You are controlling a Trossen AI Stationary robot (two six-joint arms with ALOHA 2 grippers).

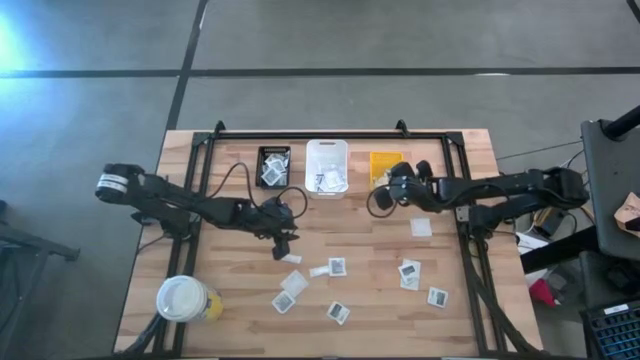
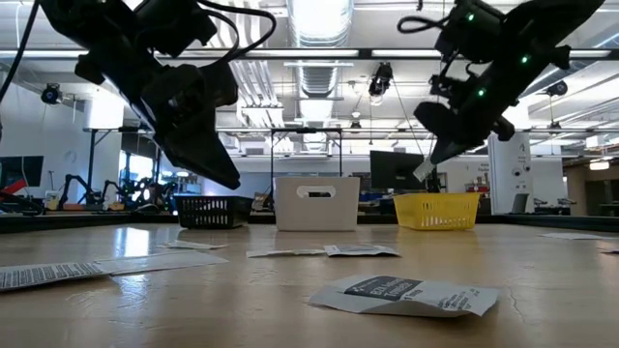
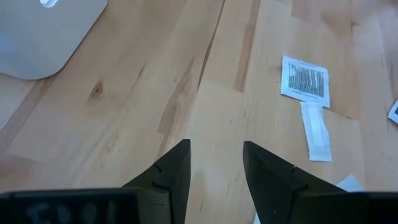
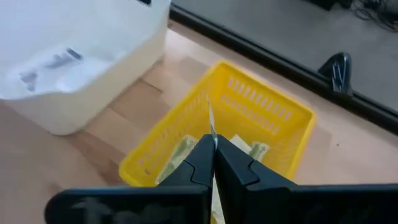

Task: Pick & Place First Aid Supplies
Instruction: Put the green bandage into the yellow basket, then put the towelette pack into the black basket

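Three small bins are lined up at the far edge of the light wooden plank table [image 1: 240,330]: a black mesh bin [image 1: 273,166], a white plastic bin [image 1: 327,168] and a yellow mesh basket [image 1: 385,164]. Paper packets can be seen in the black and white bins, and pale yellow-green strips in the yellow basket. The right gripper [image 4: 213,147] is held above the yellow mesh basket, with its dark fingers pressed together on a thin pale strip [image 4: 210,122] that sticks up edge-on between them. The left gripper [image 3: 215,163] is held low over bare wood near the middle of the table, with a clear gap between its fingers and nothing gripped. Many flat paper packets are scattered on the near half of the table, among them a white square packet with dark print [image 3: 305,79] and a narrow pale strip [image 3: 316,130] touching it. A large cup with a white lid [image 1: 183,298] is set near the front left corner. The grey floor [image 1: 400,40] around the table is marked with dark lines. Behind the table, a big workshop with bright ceiling lights is seen.
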